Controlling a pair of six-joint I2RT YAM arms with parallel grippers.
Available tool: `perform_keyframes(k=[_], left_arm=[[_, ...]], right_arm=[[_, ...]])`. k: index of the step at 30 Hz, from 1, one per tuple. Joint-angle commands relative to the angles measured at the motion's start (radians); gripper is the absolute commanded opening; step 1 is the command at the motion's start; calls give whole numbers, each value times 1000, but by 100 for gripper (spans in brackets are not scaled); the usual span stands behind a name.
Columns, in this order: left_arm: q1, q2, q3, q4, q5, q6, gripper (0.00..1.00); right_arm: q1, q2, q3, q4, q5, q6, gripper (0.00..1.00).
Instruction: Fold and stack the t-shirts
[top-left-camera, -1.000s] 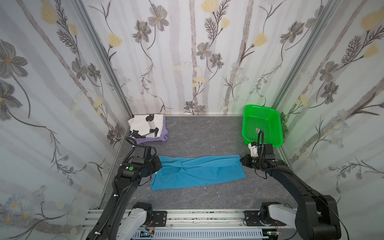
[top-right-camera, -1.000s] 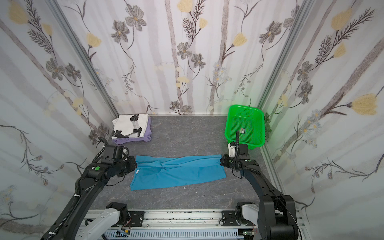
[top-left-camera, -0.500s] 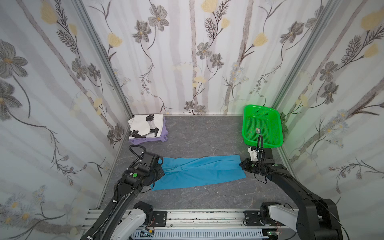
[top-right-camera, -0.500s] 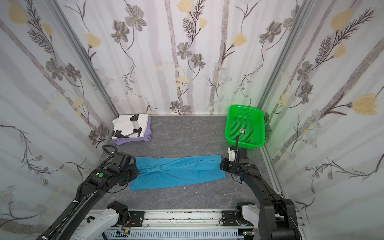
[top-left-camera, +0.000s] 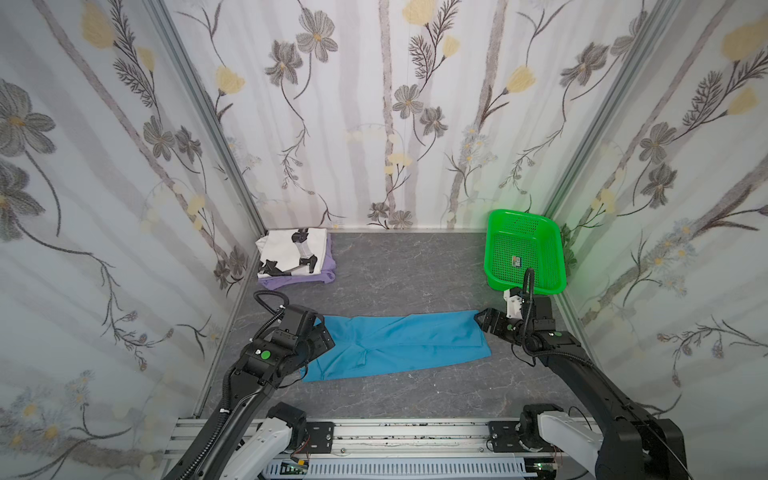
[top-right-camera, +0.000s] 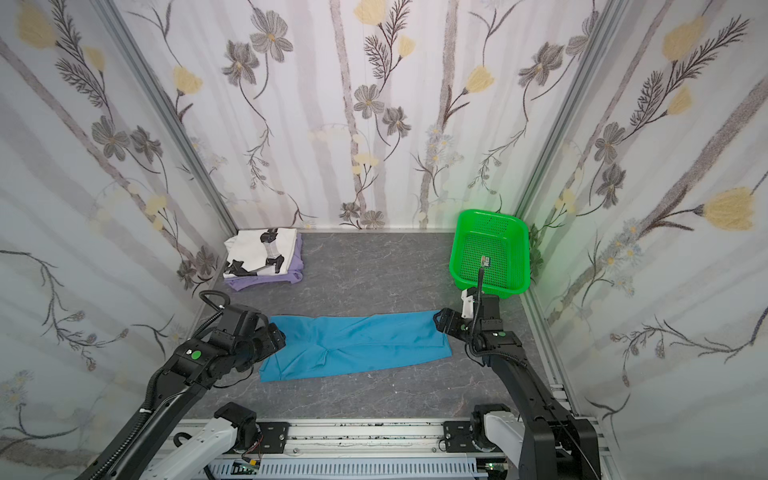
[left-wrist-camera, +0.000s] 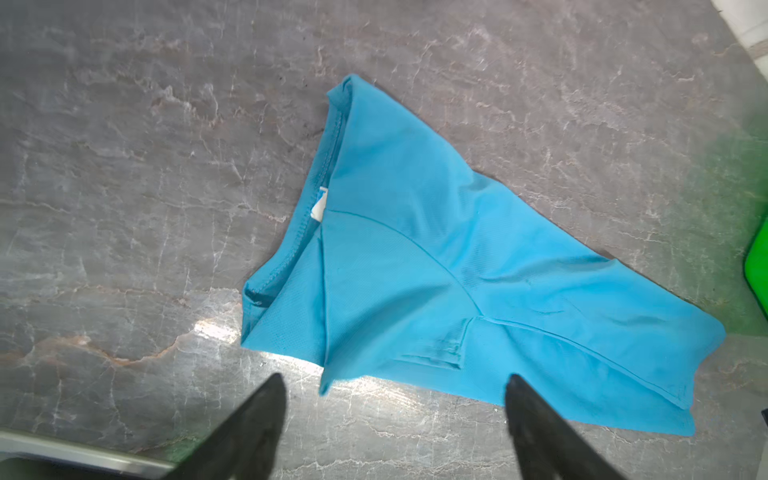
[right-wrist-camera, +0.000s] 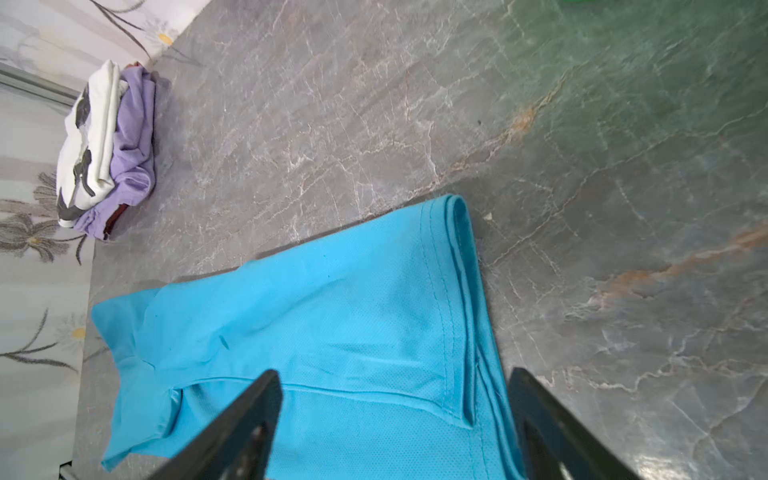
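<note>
legible text: none | green basket (top-left-camera: 536, 245): small sticker (top-left-camera: 516, 261) on its floor, print too small to read | teal t-shirt (left-wrist-camera: 457, 249): white collar tag (left-wrist-camera: 319, 204), unreadable

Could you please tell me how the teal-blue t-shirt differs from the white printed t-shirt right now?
The teal-blue t-shirt is plain; the white t-shirt bears black-grey figure prints. The teal-blue t-shirt lies as a long, half-folded strip; the white t-shirt is folded into a compact rectangle. The teal-blue t-shirt rests directly on the table; the white t-shirt sits atop the lavender t-shirt. Both are soft cloth, lying flat.
</note>
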Motion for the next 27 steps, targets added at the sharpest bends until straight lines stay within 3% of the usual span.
perform_keyframes(k=[1, 8, 13, 18, 24, 27], left_arm=[[-1, 27, 27, 30, -21, 52, 100], [1, 197, 19, 215, 189, 107, 100], [1, 257, -26, 290, 214, 88, 100], [6, 333, -47, 384, 236, 72, 100], [57, 457, -31, 484, 276, 83, 100], [87, 479, -29, 504, 273, 90, 100]], right_arm=[[6, 11, 24, 2, 11, -9, 86], [53, 89, 6, 21, 0, -17, 85], [130, 117, -10, 58, 44, 27, 82], [141, 147, -38, 87, 116, 73, 77], [143, 175, -45, 128, 93, 101, 74], [144, 186, -56, 124, 98, 97, 66]])
